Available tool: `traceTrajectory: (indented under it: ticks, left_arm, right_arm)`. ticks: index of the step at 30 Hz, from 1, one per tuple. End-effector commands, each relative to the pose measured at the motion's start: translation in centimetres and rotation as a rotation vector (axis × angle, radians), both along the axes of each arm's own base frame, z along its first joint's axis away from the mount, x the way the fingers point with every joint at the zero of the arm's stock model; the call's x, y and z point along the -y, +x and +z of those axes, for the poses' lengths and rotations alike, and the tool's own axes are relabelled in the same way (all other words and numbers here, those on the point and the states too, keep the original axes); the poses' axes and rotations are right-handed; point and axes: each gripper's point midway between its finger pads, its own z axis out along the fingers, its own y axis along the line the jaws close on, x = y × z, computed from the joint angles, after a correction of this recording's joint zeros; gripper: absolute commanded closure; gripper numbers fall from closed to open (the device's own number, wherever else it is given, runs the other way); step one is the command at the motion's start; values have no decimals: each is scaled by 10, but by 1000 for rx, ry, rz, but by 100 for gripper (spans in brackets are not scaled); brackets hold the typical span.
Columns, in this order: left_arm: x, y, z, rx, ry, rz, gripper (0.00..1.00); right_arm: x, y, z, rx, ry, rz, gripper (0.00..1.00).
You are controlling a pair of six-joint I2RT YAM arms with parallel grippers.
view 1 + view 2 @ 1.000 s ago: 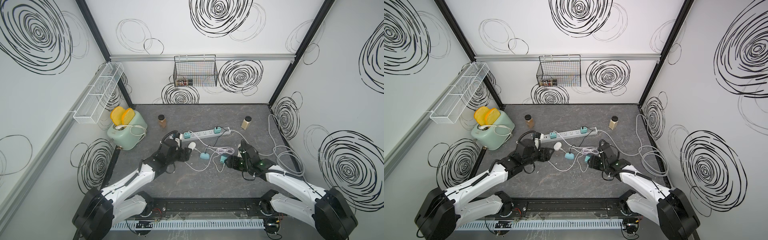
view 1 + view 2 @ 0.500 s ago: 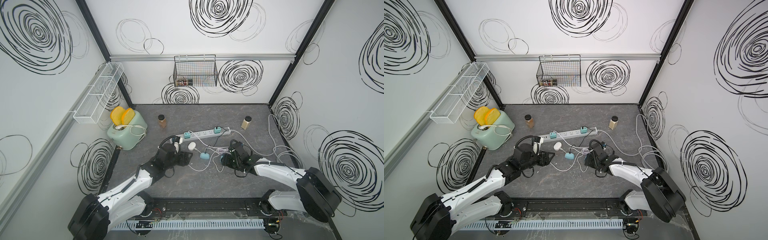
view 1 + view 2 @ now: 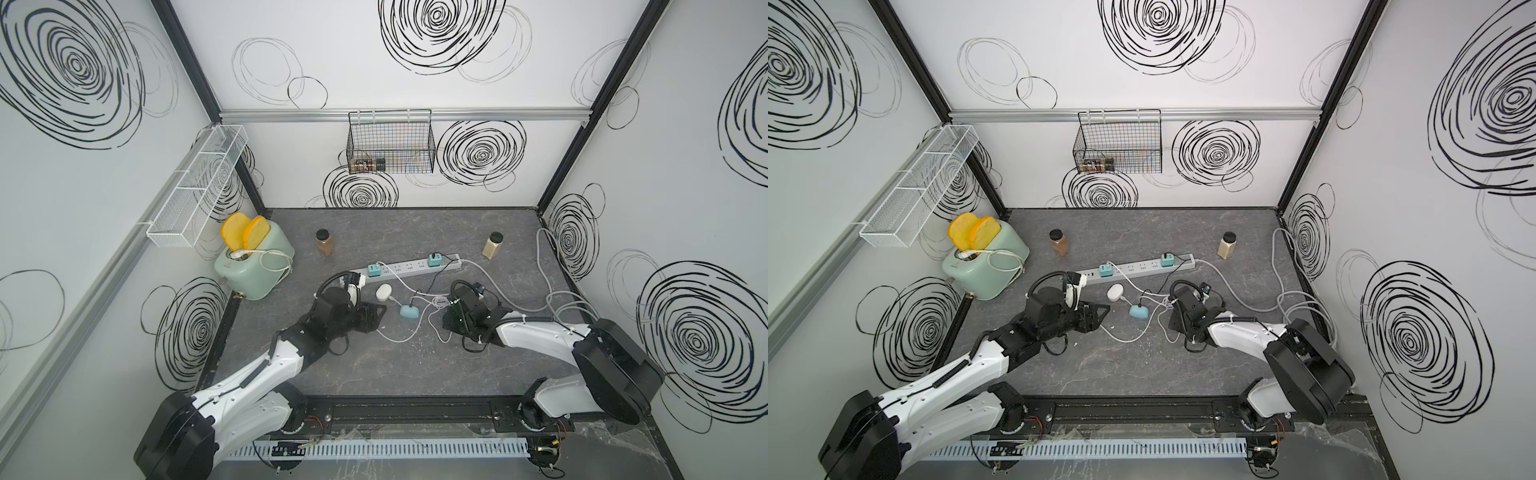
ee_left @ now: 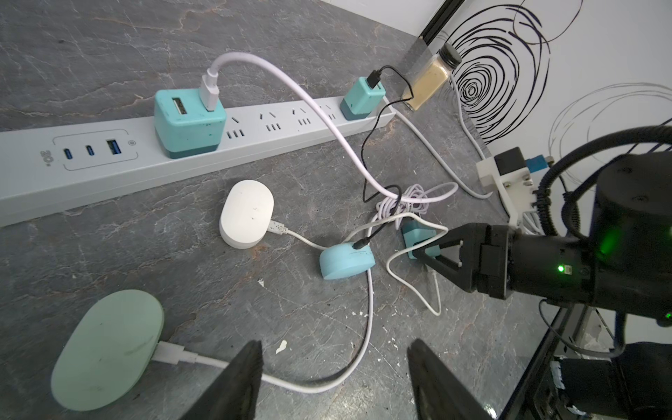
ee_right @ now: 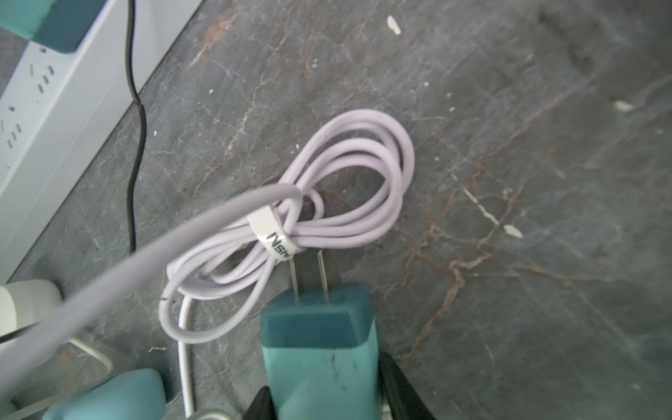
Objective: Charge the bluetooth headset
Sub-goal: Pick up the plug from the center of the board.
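Note:
A pale green earbud case [image 4: 105, 349] lies on the table with a white cable plugged into it. That cable runs under my left gripper [image 4: 334, 349], which hangs open just above it and holds nothing. A white case [image 3: 383, 292] and a blue case [image 3: 409, 311] lie between my arms, each with a cable plugged in. My right gripper [image 5: 323, 400] is shut on a teal charger adapter [image 5: 320, 345], with its prongs pointing away from me. The power strip [image 3: 411, 268] behind carries two more teal adapters. In both top views the green case is hidden under my left arm.
A bundled lilac cable [image 5: 327, 203] lies just beyond the held adapter's prongs. A toaster [image 3: 253, 266] stands at the left, and two spice jars [image 3: 324, 243] [image 3: 493, 245] stand behind the strip. Grey cable loops [image 3: 557, 299] lie along the right wall. A wire basket [image 3: 390, 145] hangs on the back wall.
My right arm reached left into the cable tangle and its jaws narrowed onto the teal adapter. My left gripper drew back a little from the power strip.

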Motion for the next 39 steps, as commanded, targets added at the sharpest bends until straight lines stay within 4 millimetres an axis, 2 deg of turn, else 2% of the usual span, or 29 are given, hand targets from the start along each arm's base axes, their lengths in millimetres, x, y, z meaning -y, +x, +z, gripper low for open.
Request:
traceTrajectory:
  ticks: [1,6,12,17,20,25,33,39]
  left_arm:
    - [2,5,17,50,-47,15,33]
    - [4,12,46,118,-77,23,33]
    - [7,21,95,252,-165,39,31]
    - [11,28,132,360,-276,50,27]
    - [16,31,142,388,-307,38,27]
    - [19,38,134,340,-278,40,27]
    - [15,37,126,317,-273,43,29]
    - [11,37,124,310,-258,48,29]
  right_arm:
    - [-3,4,18,43,-3,-8,58]
    - [-13,6,70,149,11,106,70]
    - [-26,8,124,276,-1,284,71]
    - [-36,18,156,413,-70,421,71]
    - [-39,21,166,460,-103,481,71]
    - [-26,19,159,422,-115,408,71]
    - [-15,-12,104,243,29,330,75]
    - [-12,-36,80,150,81,365,73]
